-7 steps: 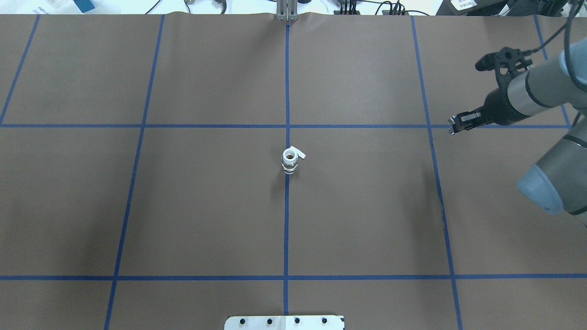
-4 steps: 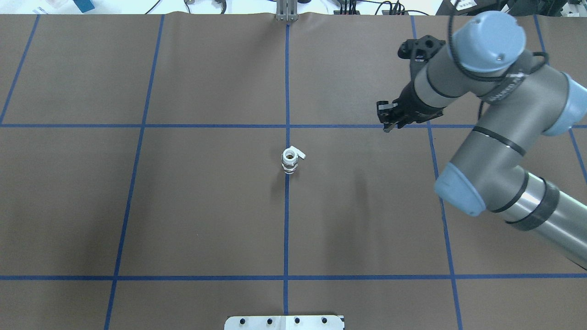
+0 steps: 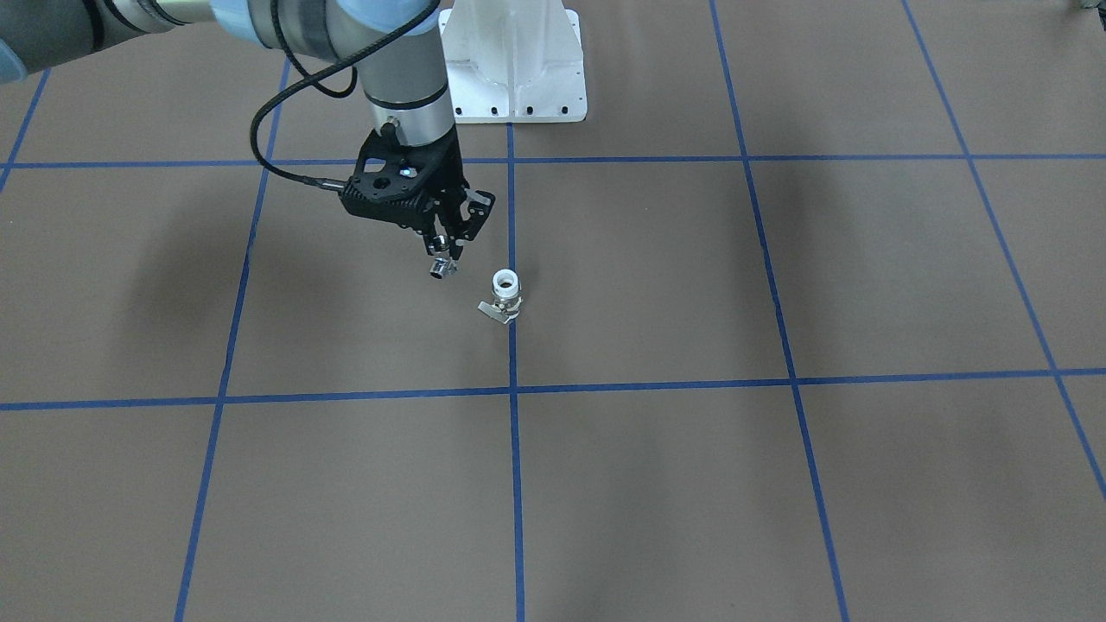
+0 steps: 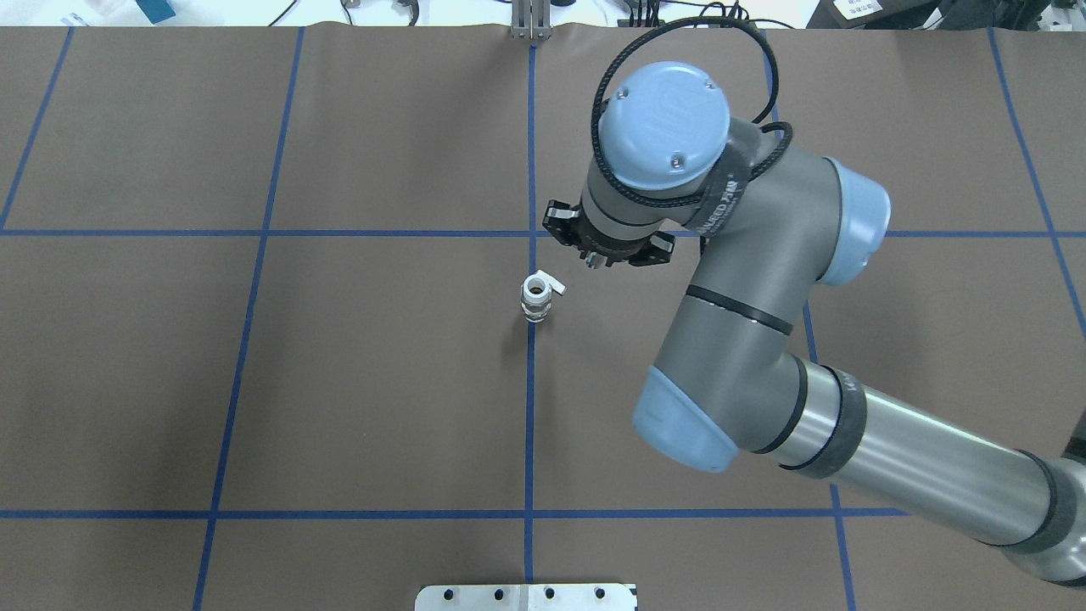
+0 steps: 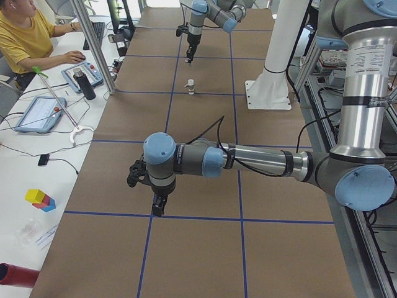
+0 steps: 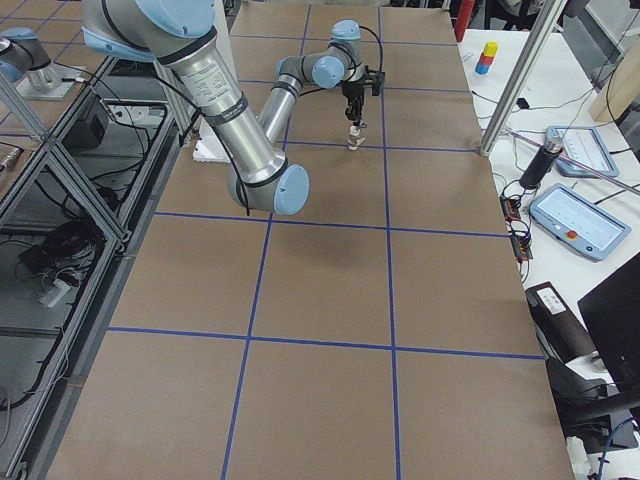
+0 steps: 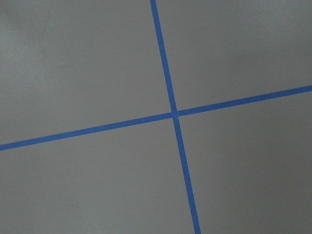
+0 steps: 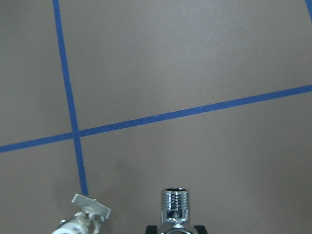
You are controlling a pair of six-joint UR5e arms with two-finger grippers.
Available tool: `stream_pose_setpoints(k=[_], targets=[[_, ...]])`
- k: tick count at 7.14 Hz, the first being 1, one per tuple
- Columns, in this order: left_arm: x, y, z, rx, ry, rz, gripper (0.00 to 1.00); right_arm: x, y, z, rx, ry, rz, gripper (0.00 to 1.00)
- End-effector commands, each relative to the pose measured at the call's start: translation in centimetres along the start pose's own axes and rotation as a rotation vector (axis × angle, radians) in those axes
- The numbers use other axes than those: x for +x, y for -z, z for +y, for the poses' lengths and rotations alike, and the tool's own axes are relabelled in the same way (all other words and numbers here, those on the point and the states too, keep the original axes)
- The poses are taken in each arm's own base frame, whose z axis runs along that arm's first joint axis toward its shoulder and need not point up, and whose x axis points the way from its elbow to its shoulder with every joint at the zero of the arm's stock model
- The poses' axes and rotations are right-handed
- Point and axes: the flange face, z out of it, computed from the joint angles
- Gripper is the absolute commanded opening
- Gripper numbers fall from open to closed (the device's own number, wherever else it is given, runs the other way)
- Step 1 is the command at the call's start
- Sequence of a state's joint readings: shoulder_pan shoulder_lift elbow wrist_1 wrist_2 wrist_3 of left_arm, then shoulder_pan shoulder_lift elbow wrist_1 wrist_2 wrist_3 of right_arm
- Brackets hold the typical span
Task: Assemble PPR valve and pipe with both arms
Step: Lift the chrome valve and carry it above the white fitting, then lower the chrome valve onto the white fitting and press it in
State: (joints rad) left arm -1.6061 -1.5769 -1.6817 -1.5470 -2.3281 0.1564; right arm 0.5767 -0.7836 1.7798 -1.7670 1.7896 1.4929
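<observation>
The right tool pinches the pipe, threaded end pointing down, and hangs above the tabletop just beside the PPR valve, not touching it. The valve stands upright on a blue tape line near the tabletop's middle, one white open end up. The left tool hovers well apart, far along the tabletop; whether it is spread or pressed together I cannot tell. The pipe is picked up; lining it up and joining it to the valve seems left to do.

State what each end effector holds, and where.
Right end effector grips the pipe by its upper end, threaded end free. Left end effector: nothing, above the tabletop; whether spread or pressed together, cannot tell.
</observation>
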Motion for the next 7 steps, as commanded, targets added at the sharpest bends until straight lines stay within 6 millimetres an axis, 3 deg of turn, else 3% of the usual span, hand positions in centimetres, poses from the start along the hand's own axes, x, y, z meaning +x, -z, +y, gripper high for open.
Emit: stream_pose_setpoints(k=[1, 4, 7], targets=[[0.0, 0.0, 0.0, 0.008, -0.008, -0.001, 1.00, -3.6, -0.8, 2.5, 0.014, -0.044, 0.002, 0.00], [0.0, 0.0, 0.0, 0.008, -0.008, -0.001, 1.00, -4.7, -2.7, 2.8, 0.045, -0.041, 0.034, 0.00], [0.0, 0.0, 0.0, 0.008, -0.008, -0.002, 1.00, -4.9, -3.0, 2.9, 0.046, -0.039, 0.033, 0.00]])
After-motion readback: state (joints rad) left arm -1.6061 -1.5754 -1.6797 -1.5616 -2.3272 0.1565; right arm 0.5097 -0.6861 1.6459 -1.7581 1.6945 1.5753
